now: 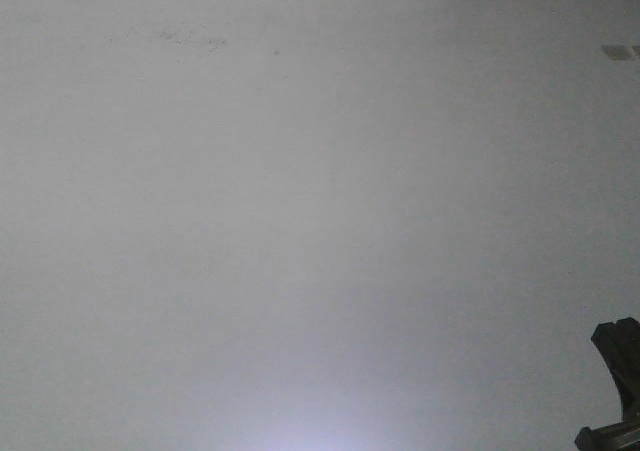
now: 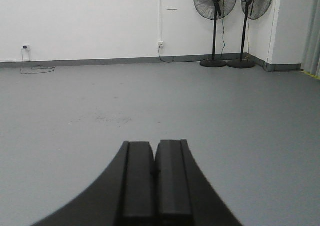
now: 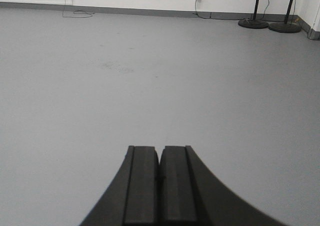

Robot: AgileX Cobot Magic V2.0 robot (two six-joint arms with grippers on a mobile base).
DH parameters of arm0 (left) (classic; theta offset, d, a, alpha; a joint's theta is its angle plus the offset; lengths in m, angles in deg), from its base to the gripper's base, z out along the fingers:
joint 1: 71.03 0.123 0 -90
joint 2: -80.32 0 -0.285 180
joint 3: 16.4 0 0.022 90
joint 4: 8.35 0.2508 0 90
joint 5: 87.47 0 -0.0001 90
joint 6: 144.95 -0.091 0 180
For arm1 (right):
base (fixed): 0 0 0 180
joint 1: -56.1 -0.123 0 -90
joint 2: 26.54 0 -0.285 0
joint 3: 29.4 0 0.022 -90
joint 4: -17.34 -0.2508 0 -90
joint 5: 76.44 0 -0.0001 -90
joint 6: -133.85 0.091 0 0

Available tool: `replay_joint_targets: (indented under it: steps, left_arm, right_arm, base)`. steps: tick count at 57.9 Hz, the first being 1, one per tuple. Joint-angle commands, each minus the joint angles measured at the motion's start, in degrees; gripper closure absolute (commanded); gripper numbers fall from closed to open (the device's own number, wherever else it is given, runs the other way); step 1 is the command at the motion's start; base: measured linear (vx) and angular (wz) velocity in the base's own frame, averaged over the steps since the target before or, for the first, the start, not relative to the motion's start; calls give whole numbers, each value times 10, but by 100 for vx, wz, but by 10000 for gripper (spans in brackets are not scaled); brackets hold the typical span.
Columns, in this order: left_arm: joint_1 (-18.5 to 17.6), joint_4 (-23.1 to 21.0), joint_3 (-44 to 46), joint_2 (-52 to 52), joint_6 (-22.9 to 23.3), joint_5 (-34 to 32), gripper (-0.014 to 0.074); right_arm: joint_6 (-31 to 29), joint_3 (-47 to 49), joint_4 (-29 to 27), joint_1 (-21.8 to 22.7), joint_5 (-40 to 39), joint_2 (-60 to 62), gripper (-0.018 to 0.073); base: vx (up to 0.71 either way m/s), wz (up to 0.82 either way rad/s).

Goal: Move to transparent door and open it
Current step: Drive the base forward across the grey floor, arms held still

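Note:
The transparent door is out of view in every frame. My left gripper points over bare grey floor, its two black fingers pressed together with nothing between them. My right gripper is likewise shut and empty above the same floor. The front view shows only grey floor, with a dark piece of my right arm at the lower right corner.
Two black pedestal fans stand by the far white wall at the right corner. A wall socket with a trailing cable sits far left. A scuffed patch marks the floor ahead.

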State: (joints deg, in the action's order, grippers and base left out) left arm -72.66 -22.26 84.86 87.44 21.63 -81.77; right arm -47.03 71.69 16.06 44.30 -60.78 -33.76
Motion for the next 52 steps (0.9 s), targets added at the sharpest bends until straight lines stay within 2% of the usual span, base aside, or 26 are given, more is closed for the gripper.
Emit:
replay_joint_targets:
  steps: [1,52]
  left_arm:
    - [-1,-2,-17,-7,1,-48,602]
    - [-1,-2,-17,-7,1,-48,602]
  right_arm:
    - [0,-8,3,4,-46,8,564]
    - [0,-8,3,4,-46,8,564]
  base:
    - [0,0]
    - [0,0]
